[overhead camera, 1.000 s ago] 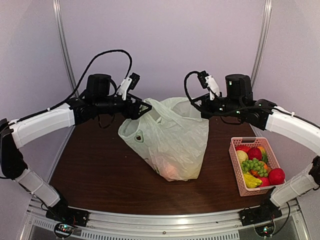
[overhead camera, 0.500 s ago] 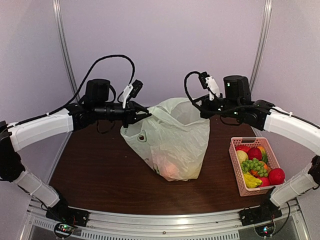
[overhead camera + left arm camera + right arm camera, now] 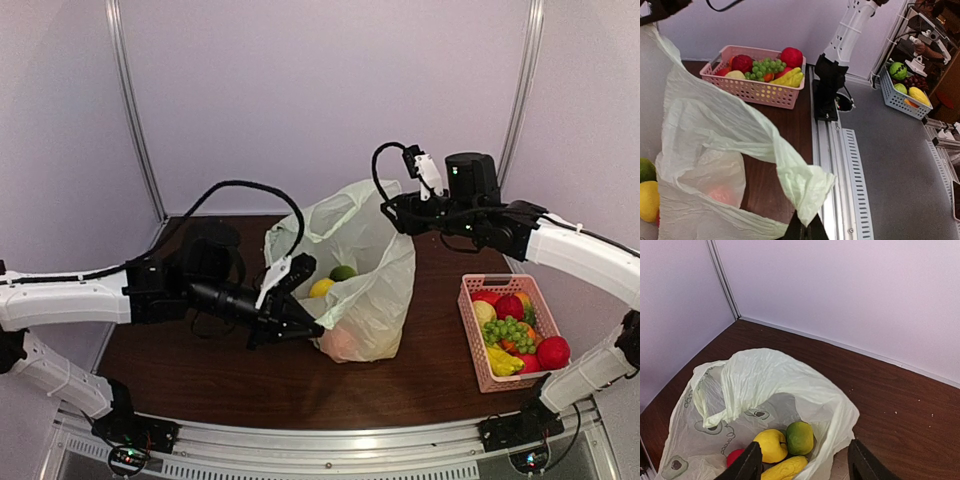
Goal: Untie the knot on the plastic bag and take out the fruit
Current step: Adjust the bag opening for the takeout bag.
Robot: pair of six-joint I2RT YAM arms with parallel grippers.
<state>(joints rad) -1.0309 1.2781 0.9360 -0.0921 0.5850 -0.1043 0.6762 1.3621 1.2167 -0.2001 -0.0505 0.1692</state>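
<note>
The pale green plastic bag [image 3: 372, 292] stands mid-table with its mouth gaping; no knot shows. Inside lie fruit: a yellow one [image 3: 321, 288] and a green one [image 3: 343, 272]. The right wrist view adds a round yellow fruit [image 3: 771, 445], a green one [image 3: 800, 437], an elongated yellow one [image 3: 786, 468] and a red one [image 3: 734, 458]. My left gripper [image 3: 305, 328] is well above the table at the bag's near left, shut on a bunched strip of the bag [image 3: 807, 187]. My right gripper [image 3: 392, 212] hovers open above the bag's far right rim [image 3: 840, 415], holding nothing.
A pink slatted basket [image 3: 478, 345] with grapes, red and yellow fruit stands at the right edge, also seen as the basket [image 3: 747, 92] in the left wrist view. The metal rail [image 3: 840, 165] runs along the table's near edge. Walls close the back and sides.
My left gripper shut on the bag's left handle and swung down toward the near table, pulling it. The right gripper opened and let go; the bag's mouth now gapes, showing fruit.
</note>
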